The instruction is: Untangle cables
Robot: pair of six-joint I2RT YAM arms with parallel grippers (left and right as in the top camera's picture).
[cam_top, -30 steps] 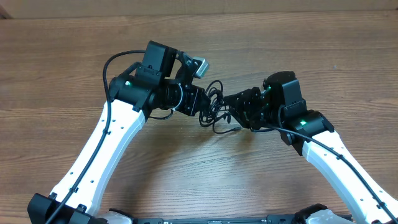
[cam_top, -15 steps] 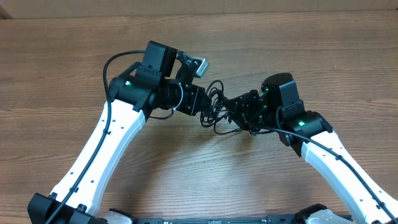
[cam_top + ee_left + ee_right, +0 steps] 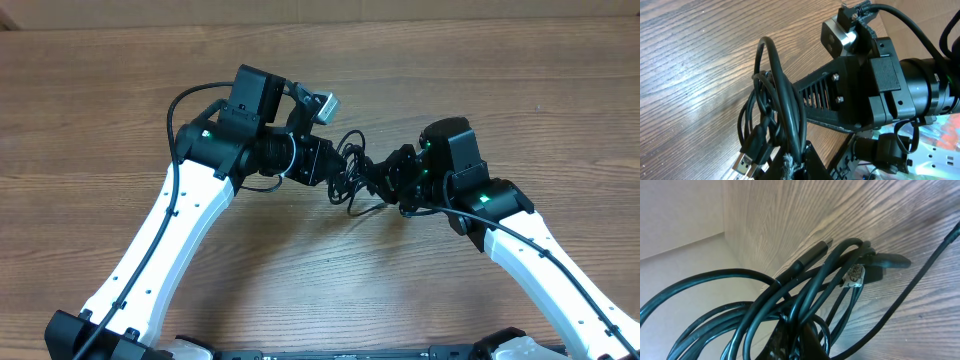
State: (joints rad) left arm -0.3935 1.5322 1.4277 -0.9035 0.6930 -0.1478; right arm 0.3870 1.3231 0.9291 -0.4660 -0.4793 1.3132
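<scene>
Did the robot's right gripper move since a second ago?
Yes. Above the table, the right gripper slid slightly left, toward the left gripper, and closed on the cables.

Brown wood-grain tabletop [image 3: 320, 290] fills the overhead view, grain running left to right. Pale beige strip [image 3: 400, 8] lies beyond its far edge. Blurred white, multicoloured patch [image 3: 940, 155] sits lower right in the left wrist view, can't identify.

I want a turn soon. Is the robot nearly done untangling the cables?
Not nearly. Done: nothing yet, the cables are one knotted bundle. In hand: the left gripper and the right gripper are both shut on that bundle. Still to do: pulling every cord free.
</scene>
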